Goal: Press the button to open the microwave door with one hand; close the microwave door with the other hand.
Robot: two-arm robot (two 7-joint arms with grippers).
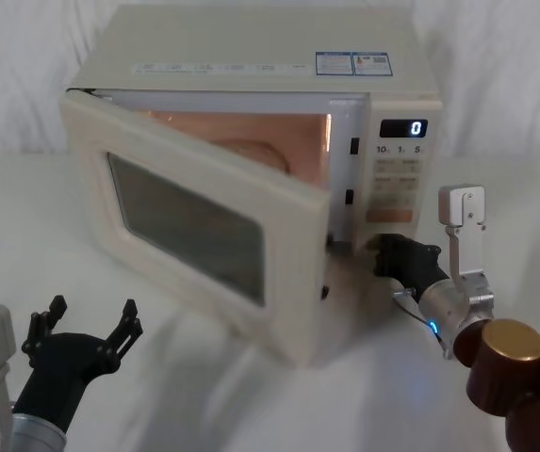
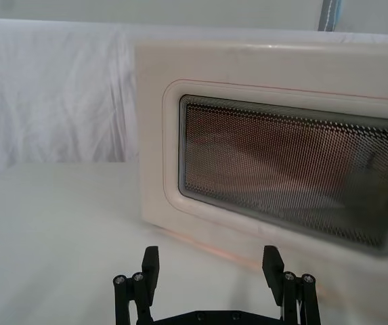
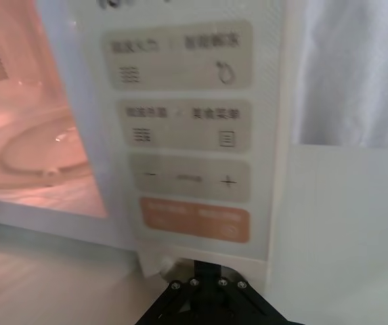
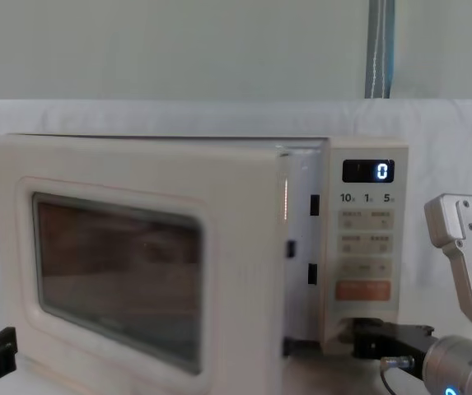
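So the microwave door (image 1: pixel 194 212) is swung partway open here, hinged on the robot's left side, and you can see the orange-lit inside (image 1: pixel 251 141) through the gap. The right gripper (image 1: pixel 394 254) is pushed up against the bottom of the control panel (image 1: pixel 400 179), right below the orange key (image 4: pixel 364 290), which is where the button sits, but the gripper covers that spot so the button itself is hidden. That gripper's prongs are pinched together, the tips pressed in against the panel. The display (image 4: pixel 368 171) reads 0. The left gripper (image 1: pixel 86 330) hangs low over the white tabletop (image 1: pixel 24 245), near the front of the door but not touching it, prongs spread wide with nothing between them. From the left wrist view the door's mesh window (image 2: pixel 288 176) faces that gripper straight on, with the two prongs clearly apart.
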